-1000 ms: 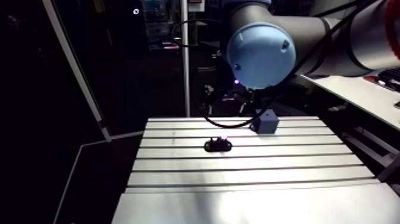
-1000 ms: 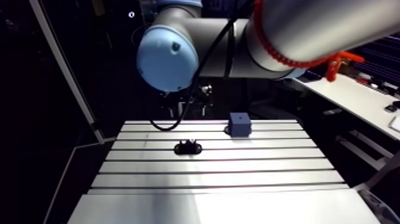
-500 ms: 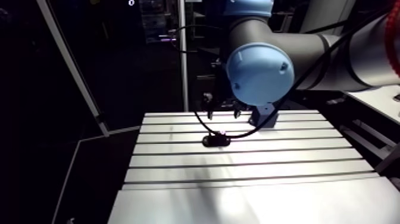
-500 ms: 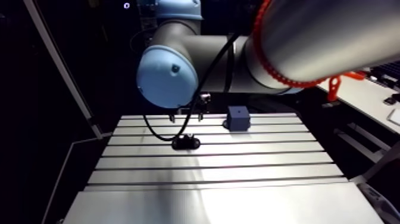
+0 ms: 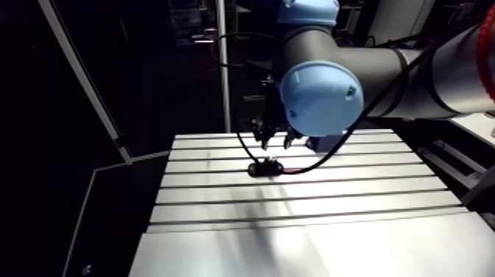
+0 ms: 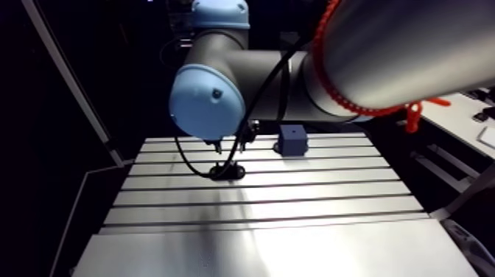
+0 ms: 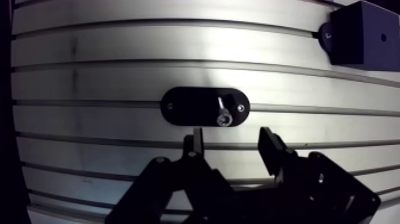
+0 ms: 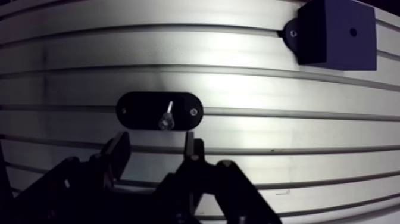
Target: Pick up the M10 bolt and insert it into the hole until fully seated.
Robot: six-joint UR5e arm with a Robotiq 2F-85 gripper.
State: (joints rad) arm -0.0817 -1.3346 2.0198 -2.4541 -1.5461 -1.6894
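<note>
Silver against a black oval plate [image 7: 184, 107], the bolt [image 7: 222, 112] lies on that plate atop the slotted table [image 7: 107, 71], its head nearest the gripper [image 7: 231, 142] and its shank aimed at about eleven o'clock. The gripper hovers just short of the plate, fingers [image 7: 271, 143] spread wide and holding nothing, with the bolt at its twelve o'clock, in line with the gap. A dark blue block [image 7: 357, 33], a small hole [image 7: 383, 37] in its face, sits well apart at two o'clock from the bolt
</note>
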